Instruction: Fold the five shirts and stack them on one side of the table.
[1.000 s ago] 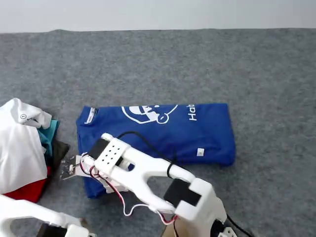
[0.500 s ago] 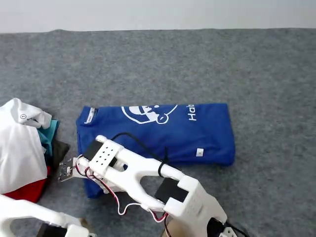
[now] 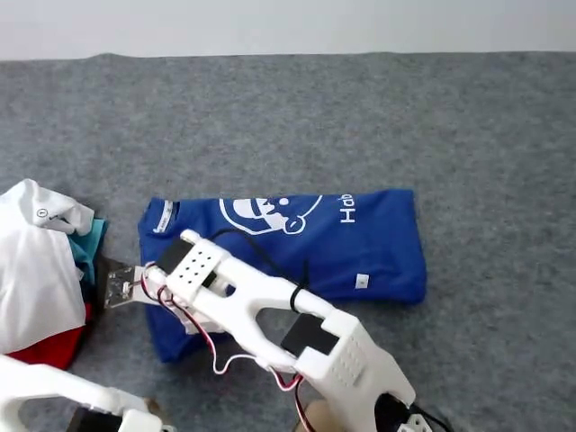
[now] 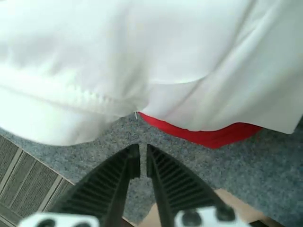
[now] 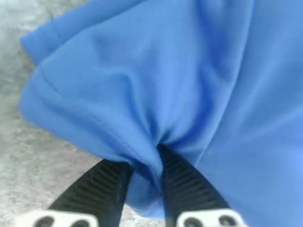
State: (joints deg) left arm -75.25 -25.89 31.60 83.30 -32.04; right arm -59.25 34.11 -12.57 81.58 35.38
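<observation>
My right gripper [image 5: 146, 161] is pinched on a bunch of the blue shirt [image 3: 360, 238] at its end nearest the pile. Over the last second it has closed on that end. I take this as the next fold beginning, the other shirts still heaped unfolded; my left gripper [image 4: 143, 148] hangs pressed together and empty just by the red shirt [image 4: 208, 135].
</observation>
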